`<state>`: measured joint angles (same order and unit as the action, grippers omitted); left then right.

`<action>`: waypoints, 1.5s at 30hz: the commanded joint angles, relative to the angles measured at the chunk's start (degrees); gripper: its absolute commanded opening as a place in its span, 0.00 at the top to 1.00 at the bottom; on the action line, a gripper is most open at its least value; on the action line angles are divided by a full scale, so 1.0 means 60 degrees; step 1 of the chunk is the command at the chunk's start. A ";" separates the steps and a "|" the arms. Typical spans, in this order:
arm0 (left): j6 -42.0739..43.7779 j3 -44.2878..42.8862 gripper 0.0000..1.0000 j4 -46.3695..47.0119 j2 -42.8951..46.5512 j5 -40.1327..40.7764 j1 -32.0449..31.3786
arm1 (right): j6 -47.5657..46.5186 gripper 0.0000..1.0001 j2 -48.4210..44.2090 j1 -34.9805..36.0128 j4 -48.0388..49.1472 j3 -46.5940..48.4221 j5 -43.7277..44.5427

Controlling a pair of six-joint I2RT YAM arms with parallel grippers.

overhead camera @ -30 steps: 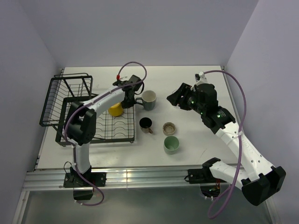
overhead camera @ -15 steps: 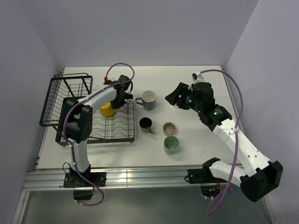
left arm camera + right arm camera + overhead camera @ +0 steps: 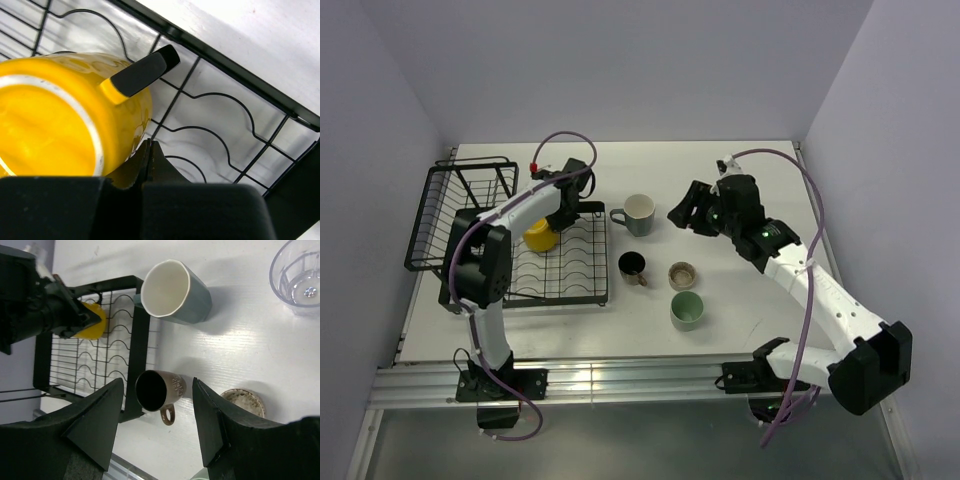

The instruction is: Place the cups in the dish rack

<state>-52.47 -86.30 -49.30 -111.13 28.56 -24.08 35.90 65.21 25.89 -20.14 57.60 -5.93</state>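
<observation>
1. The left gripper (image 3: 558,212) is closed and empty, both fingers against the outside of the yellow mug (image 3: 55,130). It pushes the mug on the dish rack (image 3: 560,300) grid, likely to adjust its position.
2. The right gripper (image 3: 685,212) is partly open and empty, near the grey mug (image 3: 639,212), probably staged for a pick.
3. The black mug (image 3: 633,265), beige-brown cup (image 3: 682,274), pale green tumbler (image 3: 686,309) and clear glass (image 3: 300,275) stand outside the rack.
</observation>
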 commanded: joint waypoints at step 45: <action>0.3119 -0.0294 0.21 0.1859 0.5306 -0.2664 -0.1173 | -0.2350 0.41 0.4745 0.2218 -0.1213 0.4372 0.3186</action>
<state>-36.05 -85.45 -40.73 -84.71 14.98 -31.09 24.38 91.66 38.50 -26.41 79.20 11.44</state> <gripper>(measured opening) 0.774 0.595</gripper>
